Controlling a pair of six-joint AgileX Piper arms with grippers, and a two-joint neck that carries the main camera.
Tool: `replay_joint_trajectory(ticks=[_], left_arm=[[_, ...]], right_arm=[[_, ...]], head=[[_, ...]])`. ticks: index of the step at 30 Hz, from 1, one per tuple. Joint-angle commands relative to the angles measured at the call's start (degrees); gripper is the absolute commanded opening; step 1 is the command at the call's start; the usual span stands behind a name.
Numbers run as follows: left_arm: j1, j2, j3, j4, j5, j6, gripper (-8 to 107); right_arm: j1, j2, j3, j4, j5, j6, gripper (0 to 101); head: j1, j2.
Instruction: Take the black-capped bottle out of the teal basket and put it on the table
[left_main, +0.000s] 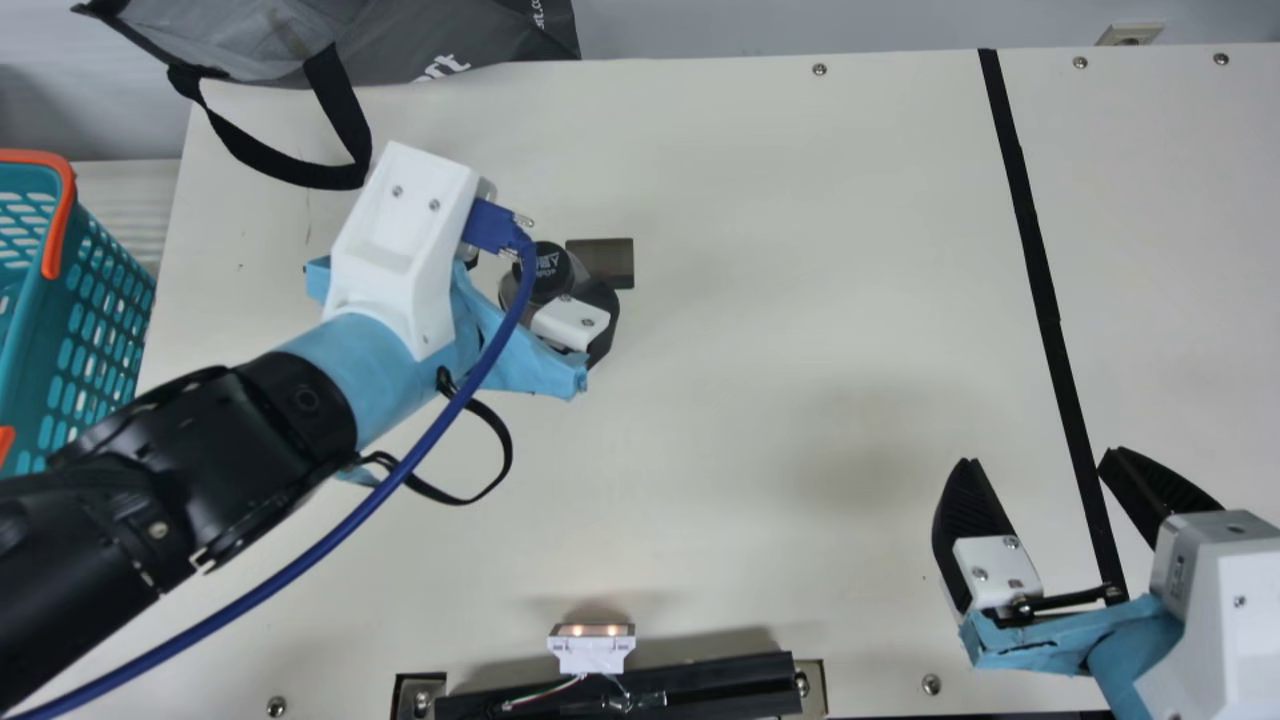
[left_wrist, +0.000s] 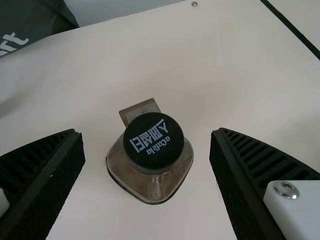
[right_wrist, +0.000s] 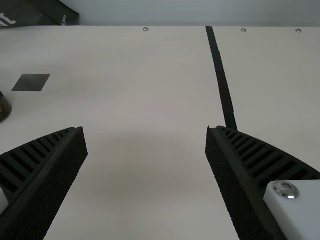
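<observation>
The black-capped bottle (left_main: 545, 272) stands upright on the table, partly hidden by my left gripper (left_main: 590, 320) and its blue cable in the main view. In the left wrist view the bottle (left_wrist: 153, 145) is between the two spread fingers of my left gripper (left_wrist: 147, 135), with a gap on either side. At the main view's left edge is the teal basket (left_main: 95, 330), partly cut off. My right gripper (left_main: 1038, 460) is open at the lower right, far from the bottle; its fingers also stand apart in the right wrist view, where the gripper (right_wrist: 146, 130) holds nothing.
A flat dark grey square (left_main: 615, 262) lies on the table (left_main: 780, 400) right beside the bottle. A grey bag (left_main: 440, 40) with black straps rests at the back left. Black tape (left_main: 1040, 290) runs down the right side. A small lit device (left_main: 591, 648) sits at the front edge.
</observation>
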Motion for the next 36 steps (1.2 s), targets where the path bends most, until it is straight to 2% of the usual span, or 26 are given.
replay_joint_trajectory(ticks=[1, 22, 36], left_arm=[[0.02, -0.04, 0.11, 0.25, 0.06, -0.15, 107], [1.87, -3.74, -1.03, 6.9, 1.66, -3.8, 107], [9.34, -8.99, 1.27, 9.43, 1.69, -3.0, 107]], right_arm=[[0.0, 0.0, 0.0, 0.0, 0.0, 0.0, 91], [0.0, 0.0, 0.0, 0.05, 0.0, 0.0, 91], [0.0, 0.0, 0.0, 0.05, 0.0, 0.0, 91]], head=[[-0.21, 0.47], [-0.21, 0.47], [-0.21, 0.47]])
